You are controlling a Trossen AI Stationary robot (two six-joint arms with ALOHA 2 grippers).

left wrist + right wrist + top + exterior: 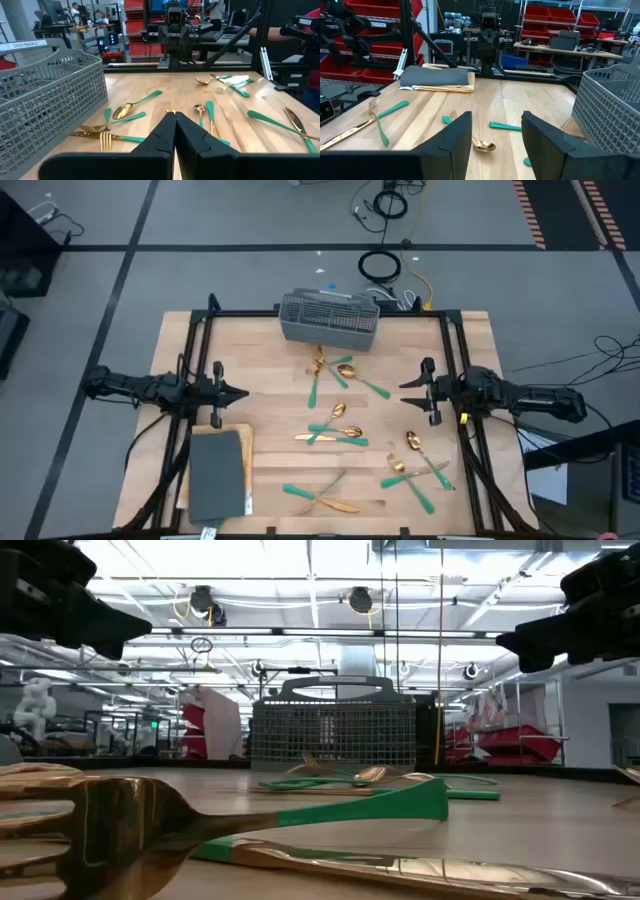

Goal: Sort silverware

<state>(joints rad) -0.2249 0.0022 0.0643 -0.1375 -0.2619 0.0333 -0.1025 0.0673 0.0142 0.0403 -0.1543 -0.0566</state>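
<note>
The silverware, gold-headed spoons, forks and knives with teal handles, lies scattered on the wooden table: one group just below the basket (335,370), one in the middle (330,430), one at the right (420,465) and one at the near edge (320,498). My left gripper (240,392) hovers shut at the table's left, pointing right, above and short of the pieces (131,107). My right gripper (408,395) hovers open at the table's right, pointing left, with nothing between its fingers; a spoon (483,145) lies on the table below them.
A grey wire basket (330,318) stands at the far edge, in the middle. A dark grey pad (217,473) lies on a folded tan cloth at the near left. Black frame rails (195,360) run along the table's left and right sides. A fork (100,830) lies right before the low camera.
</note>
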